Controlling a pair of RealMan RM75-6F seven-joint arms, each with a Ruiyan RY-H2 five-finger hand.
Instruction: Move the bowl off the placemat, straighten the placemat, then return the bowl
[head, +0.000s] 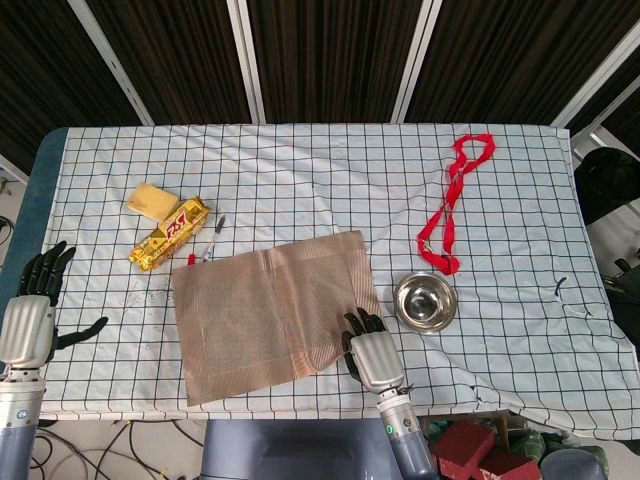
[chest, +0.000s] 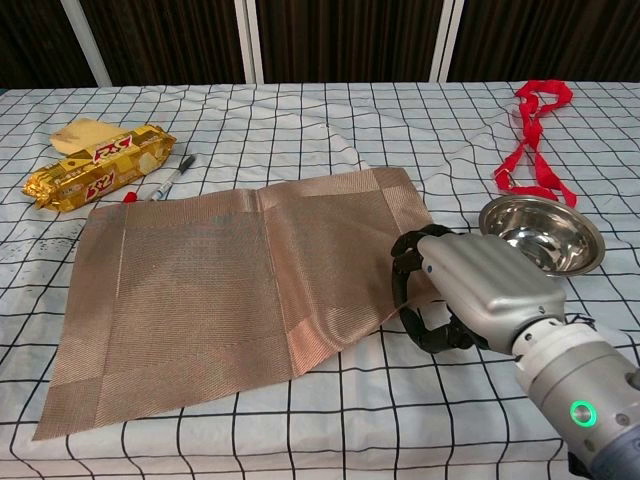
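The placemat (chest: 230, 270) is a woven fabric with a dull coppery sheen. The bowl (chest: 541, 232) is polished, mirror-bright metal. The tablecloth (head: 300, 170) is matt checked cloth; the snack packet (chest: 98, 165) is glossy foil.

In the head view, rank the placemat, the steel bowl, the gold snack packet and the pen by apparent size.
Largest to smallest in the head view:
1. placemat
2. gold snack packet and steel bowl, too close to rank
3. pen
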